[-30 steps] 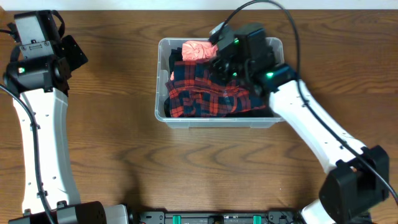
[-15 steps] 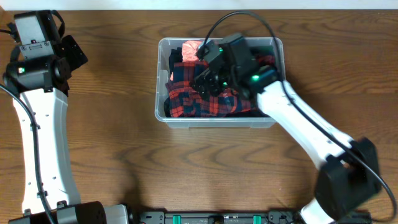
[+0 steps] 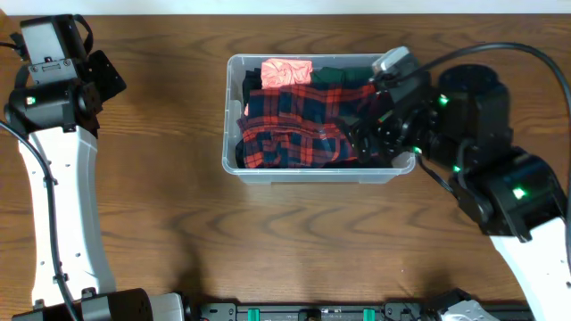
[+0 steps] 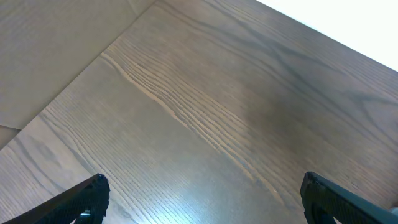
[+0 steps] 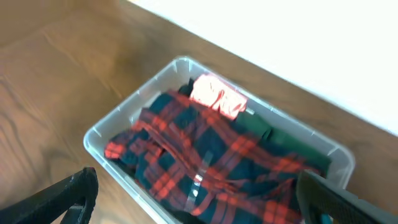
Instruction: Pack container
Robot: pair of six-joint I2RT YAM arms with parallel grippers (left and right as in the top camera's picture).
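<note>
Right gripper pulled back to right end of container, jaws wide, empty. Left gripper wide, empty, over brown wood-grain table. Container sits at table's far middle, plaid cloth inside; white wall behind.

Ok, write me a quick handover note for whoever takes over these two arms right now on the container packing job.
Left gripper: open, empty, over bare table at the far left.
Right gripper: open, empty, above the container's right end.
Container: upright, mid-table towards the back edge.
Done: a red and navy plaid cloth, a pink item and a dark green item lie inside it.
Left: no loose item shows outside it, so probably just check that the plaid cloth sits below the rim. No lid in view.
</note>
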